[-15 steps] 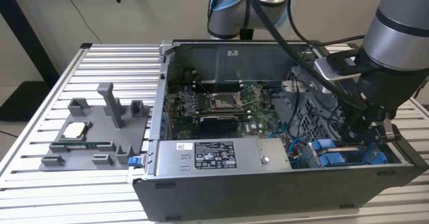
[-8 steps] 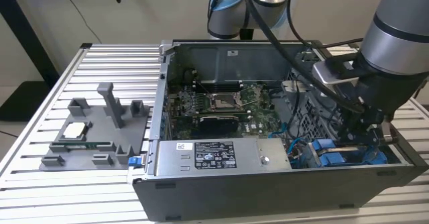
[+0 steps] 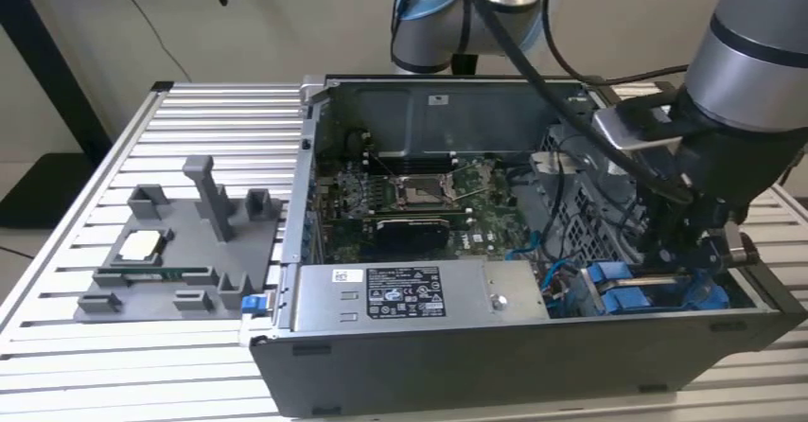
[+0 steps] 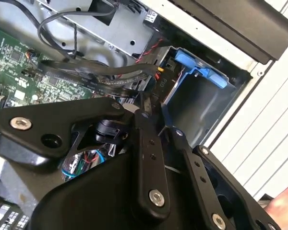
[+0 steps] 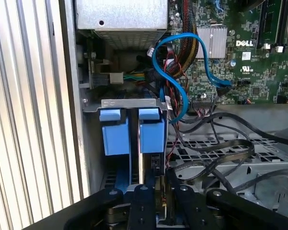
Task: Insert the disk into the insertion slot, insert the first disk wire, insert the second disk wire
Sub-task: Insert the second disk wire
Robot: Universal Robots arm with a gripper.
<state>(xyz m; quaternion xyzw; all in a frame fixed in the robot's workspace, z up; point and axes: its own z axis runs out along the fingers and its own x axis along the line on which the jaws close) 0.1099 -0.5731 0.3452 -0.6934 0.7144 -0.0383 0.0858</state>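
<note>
The gripper (image 5: 153,199), low in the first wrist view, pinches the disk (image 5: 143,163) edge-on. It sits partly down in the insertion slot (image 5: 110,103) mid-frame. I think it should go straight, missing the blue cable (image 5: 182,103) beyond.

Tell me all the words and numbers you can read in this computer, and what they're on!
Little text here can be quoted reliably.
White label on the grey power-supply box: print too small to read.
Small white sticker on the case's back wall: too small to read.
Green circuit board in the first wrist view: a white maker's mark, DELL, and tiny codes too small to read.
</note>
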